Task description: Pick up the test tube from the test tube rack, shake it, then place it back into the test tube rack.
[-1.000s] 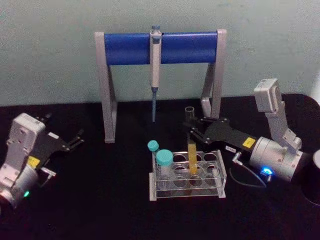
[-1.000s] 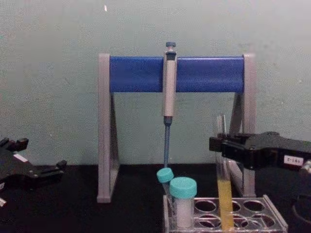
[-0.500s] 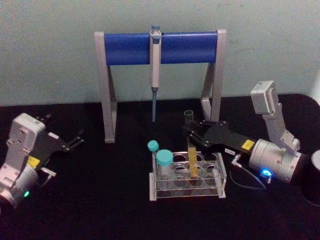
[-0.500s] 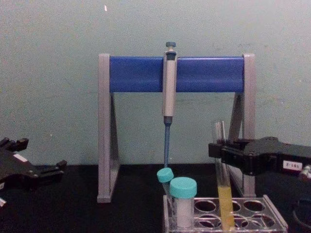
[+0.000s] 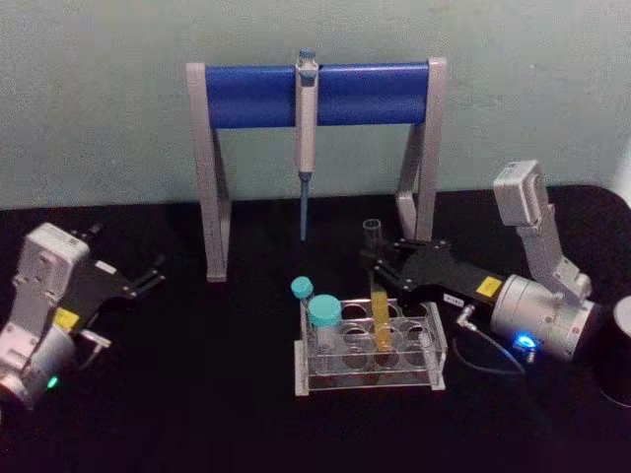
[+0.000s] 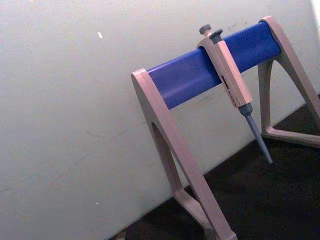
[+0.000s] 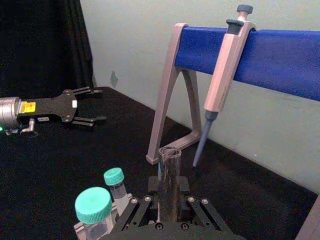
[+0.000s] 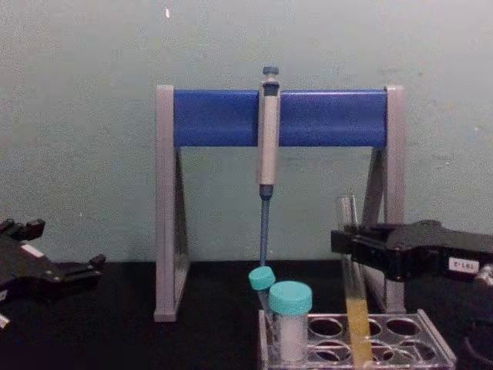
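Glass, tall and slender, the test tube (image 5: pixel 378 296) stands upright in a hole of the back row of the test tube rack (image 5: pixel 370 347), toward the rack's right half, with yellow liquid in its lower part and its open mouth well above the top plate; in the chest view the tube (image 8: pixel 352 285) rises from the rack (image 8: pixel 354 343) and passes between the black fingers of the right gripper (image 8: pixel 350 245), which is closed around its upper part just below the rim; in the right wrist view the tube's clear mouth (image 7: pixel 169 175) sticks up from between those fingers (image 7: pixel 150 202); the right arm reaches in from the right side of the black table (image 5: pixel 197 394); two shorter teal-capped tubes (image 5: pixel 317 320) sit in the rack's left end, one behind the other; behind the rack stands the grey-and-blue pipette stand (image 5: pixel 315 94) with a pipette (image 5: pixel 305 138) hanging from its bar, tip pointing down; the left gripper (image 5: pixel 150 278) rests well apart at the left edge of the table, its fingers spread open and holding nothing, seen also in the chest view (image 8: pixel 77 271).
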You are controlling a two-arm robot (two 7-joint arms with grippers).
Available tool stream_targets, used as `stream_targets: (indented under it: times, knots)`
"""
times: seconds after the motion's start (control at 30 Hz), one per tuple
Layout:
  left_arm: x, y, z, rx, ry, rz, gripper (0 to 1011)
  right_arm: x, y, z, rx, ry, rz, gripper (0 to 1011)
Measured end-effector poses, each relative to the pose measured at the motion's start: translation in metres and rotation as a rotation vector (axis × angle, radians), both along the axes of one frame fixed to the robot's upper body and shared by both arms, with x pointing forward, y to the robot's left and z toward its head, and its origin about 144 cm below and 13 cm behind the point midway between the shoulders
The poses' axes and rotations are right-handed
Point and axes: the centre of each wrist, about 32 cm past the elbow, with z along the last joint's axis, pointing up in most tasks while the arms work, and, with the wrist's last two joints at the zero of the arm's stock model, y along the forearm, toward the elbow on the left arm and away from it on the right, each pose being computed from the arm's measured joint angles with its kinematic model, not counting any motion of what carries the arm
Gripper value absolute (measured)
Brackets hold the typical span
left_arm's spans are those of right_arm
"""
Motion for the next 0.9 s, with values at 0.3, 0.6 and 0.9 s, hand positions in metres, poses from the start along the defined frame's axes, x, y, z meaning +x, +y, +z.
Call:
stream_targets:
  times: [0.3, 0.6, 0.9]
  knots:
    - [0.0000, 0.0000, 0.0000, 0.000, 0.000, 0.000, 1001, -0.0001, 0.0000, -0.0001, 0.000, 0.000, 0.000, 233]
    - [0.0000, 0.0000, 0.0000, 0.000, 0.000, 0.000, 1001, -0.0001, 0.0000, 0.0002, 0.001, -0.001, -0.001, 283]
    - [0.0000, 0.0000, 0.0000, 0.000, 0.000, 0.000, 1002, -0.0002, 0.0000, 0.0002, 0.002, -0.001, -0.001, 590]
